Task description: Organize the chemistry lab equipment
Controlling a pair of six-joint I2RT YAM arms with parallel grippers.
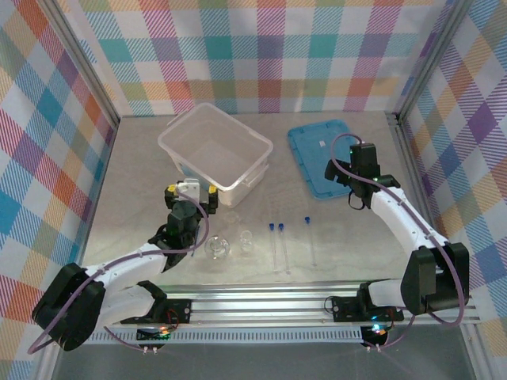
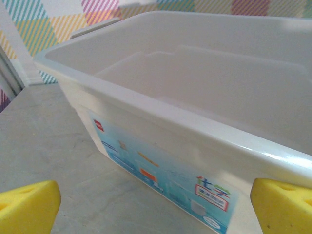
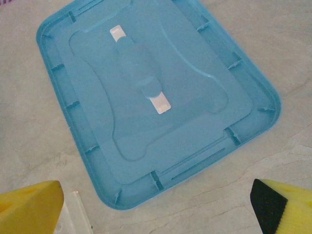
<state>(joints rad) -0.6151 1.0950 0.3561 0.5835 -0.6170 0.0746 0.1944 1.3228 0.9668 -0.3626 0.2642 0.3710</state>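
Note:
A small round clear glass flask (image 1: 216, 248) and a tiny clear beaker (image 1: 247, 241) stand on the table near the front. To their right lie three thin clear tubes with blue caps: two side by side (image 1: 274, 245) (image 1: 283, 247) and one apart (image 1: 310, 239). My left gripper (image 1: 190, 191) (image 2: 156, 209) is open, level with the near wall of the white tub (image 1: 214, 146) (image 2: 146, 122), its yellow pads (image 2: 29, 207) wide apart and empty. My right gripper (image 1: 342, 169) (image 3: 156, 209) hovers open over the near edge of the blue lid (image 1: 321, 150) (image 3: 146, 97).
The tub stands at the back centre, and nothing shows inside it in the left wrist view. The lid lies flat to its right. Checked walls close the table on three sides. A metal rail (image 1: 269, 305) runs along the front edge.

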